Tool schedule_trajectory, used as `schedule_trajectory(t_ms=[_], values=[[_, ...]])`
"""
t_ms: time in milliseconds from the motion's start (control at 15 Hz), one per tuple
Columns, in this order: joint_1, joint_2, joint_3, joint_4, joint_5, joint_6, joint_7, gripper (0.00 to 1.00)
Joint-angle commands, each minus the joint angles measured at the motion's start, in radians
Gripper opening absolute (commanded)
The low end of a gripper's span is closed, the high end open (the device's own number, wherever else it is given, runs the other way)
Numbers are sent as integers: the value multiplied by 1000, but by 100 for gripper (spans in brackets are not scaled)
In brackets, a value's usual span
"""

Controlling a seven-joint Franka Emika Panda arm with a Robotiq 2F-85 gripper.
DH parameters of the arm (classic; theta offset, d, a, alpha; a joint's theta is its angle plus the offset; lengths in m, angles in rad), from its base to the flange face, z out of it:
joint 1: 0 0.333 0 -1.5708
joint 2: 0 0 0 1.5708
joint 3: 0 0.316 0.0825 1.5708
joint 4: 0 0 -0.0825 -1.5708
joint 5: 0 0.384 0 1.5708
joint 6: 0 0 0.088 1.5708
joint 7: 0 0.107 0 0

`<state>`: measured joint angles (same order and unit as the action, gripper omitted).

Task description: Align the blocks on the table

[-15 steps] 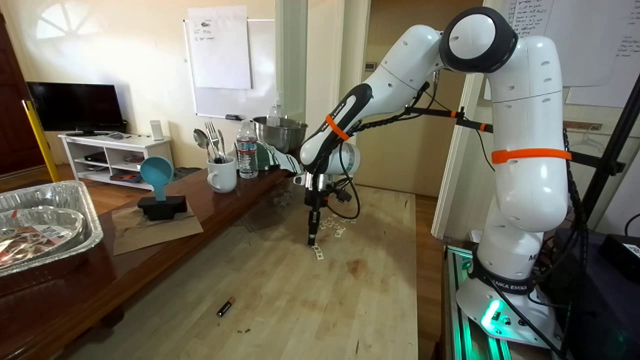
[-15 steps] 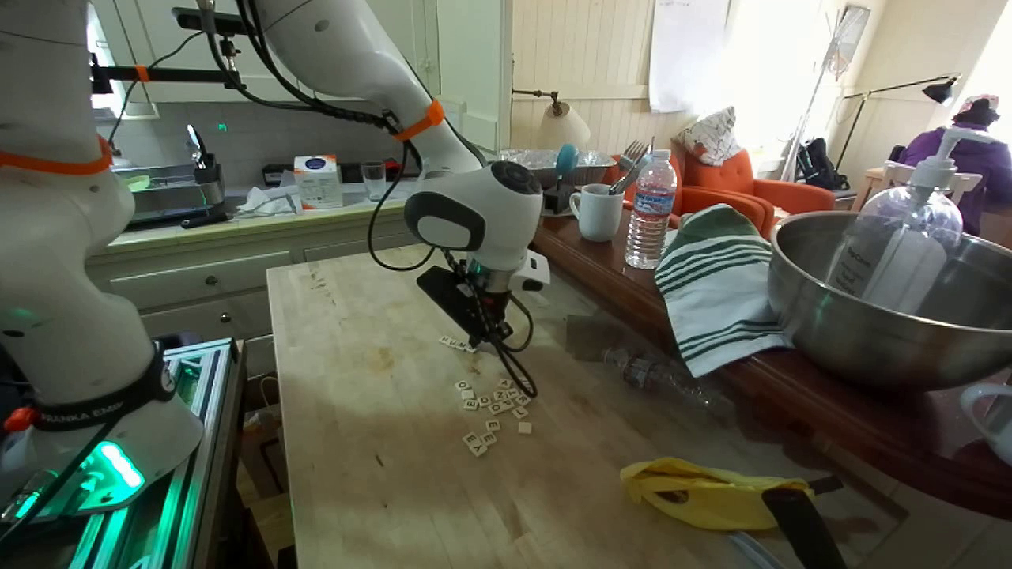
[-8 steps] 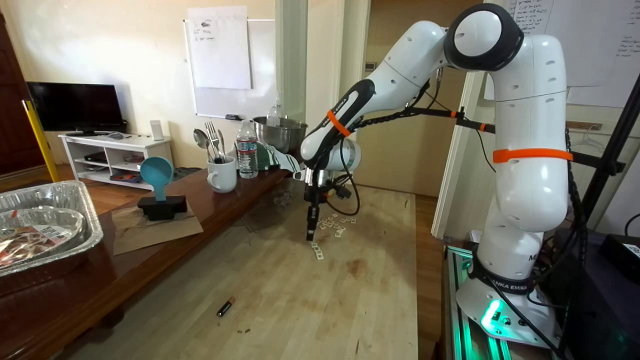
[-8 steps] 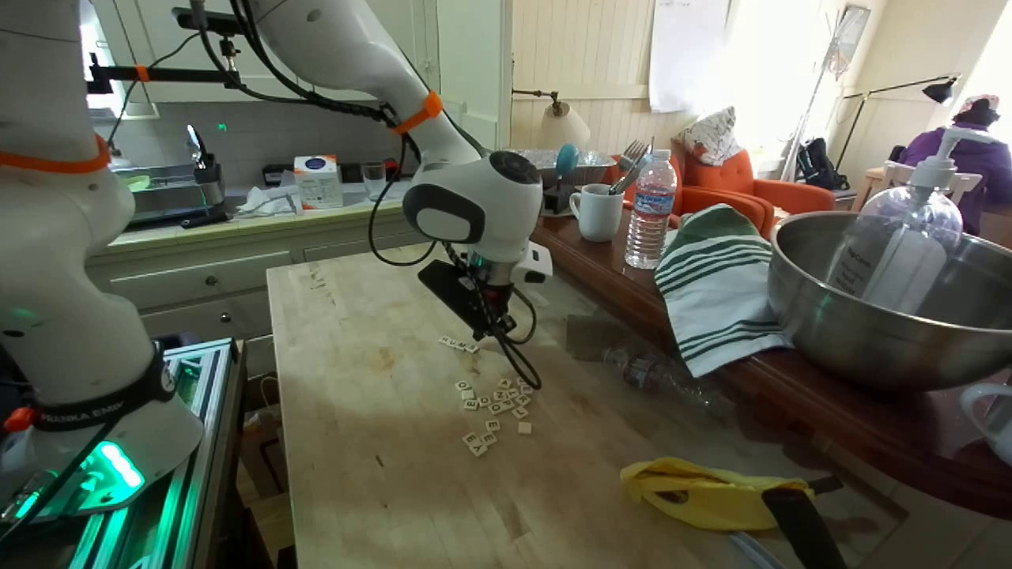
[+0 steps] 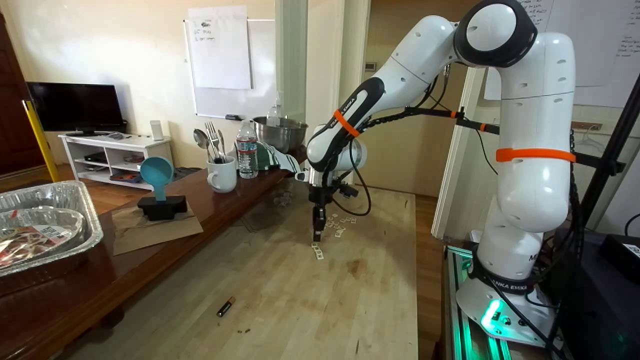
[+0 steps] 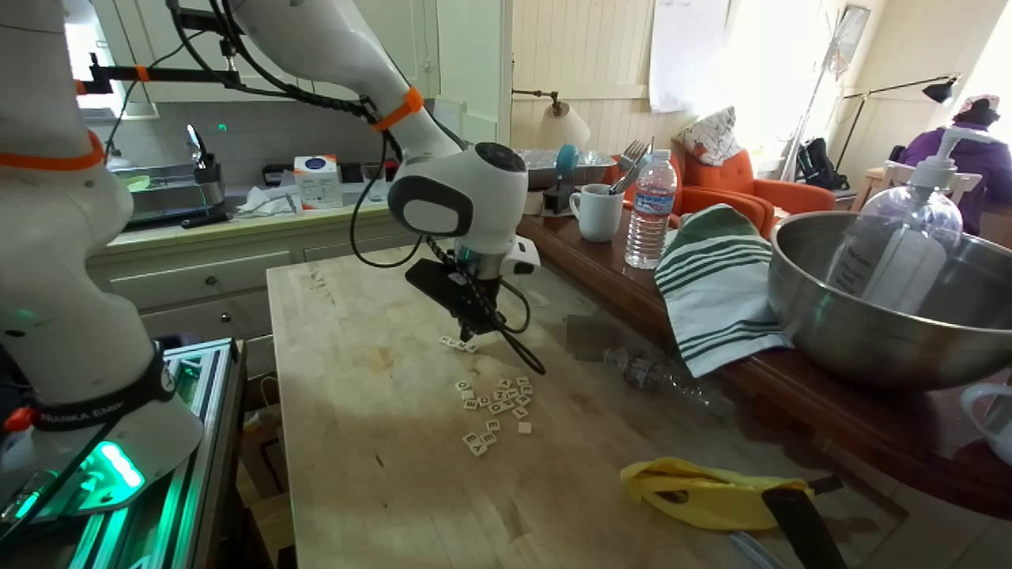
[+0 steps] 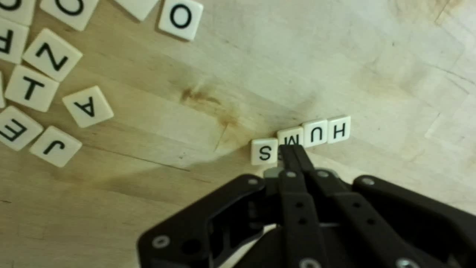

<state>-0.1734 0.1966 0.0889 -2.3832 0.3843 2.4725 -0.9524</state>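
Robotiq gripper point(image 7: 295, 149): one, its two fingers point(image 7: 289, 160) pressed together; in the wrist view the tips overlap the M tile point(image 7: 288, 134), contact not determinable.

Letter tiles point(image 6: 453, 342), pale, black characters: one short row at the tips, with H point(image 7: 338, 129) and U point(image 7: 315, 133) toward three o'clock of M, S point(image 7: 264, 151) toward eight and stepped out of line. Sliver beside S too hidden to identify.

Edges and room: in an exterior view, row well in from the nine-o'clock edge of the wooden table point(image 6: 356, 474); polished dark-wood counter point(image 6: 838, 436) at three. In the wrist view, free planking from twelve to two o'clock of the tips. In an exterior view, free planking from the row toward six o'clock, one cylindrical battery point(image 5: 226, 306) at eight.

Counts: loose tiles point(image 7: 88, 107), at least eleven in the wrist view, some cut by the frame, nine to eleven o'clock of the tips. On the counter: two white mugs point(image 6: 598, 217), one striped towel point(image 6: 715, 292), one steel bowl point(image 6: 885, 352). On the table, one yellow pouch-like article point(image 6: 704, 498), four o'clock of the row.

Arm: one Franka Panda arm point(image 5: 536, 95), elbow raised; in an exterior view, forearm sloping toward eight o'clock, gripper pointing to six, tips at the row's twelve-o'clock end.
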Motion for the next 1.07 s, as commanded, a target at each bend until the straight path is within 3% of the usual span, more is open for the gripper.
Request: schedule_trajectory(t_ms=[0,600,1000], values=[[36,-44,-9,-57,-53,1,-40,33],[80,-80,-6,-108,-41,92,-127,99],[89,-79,-4,-135,-33,145,-131,100]])
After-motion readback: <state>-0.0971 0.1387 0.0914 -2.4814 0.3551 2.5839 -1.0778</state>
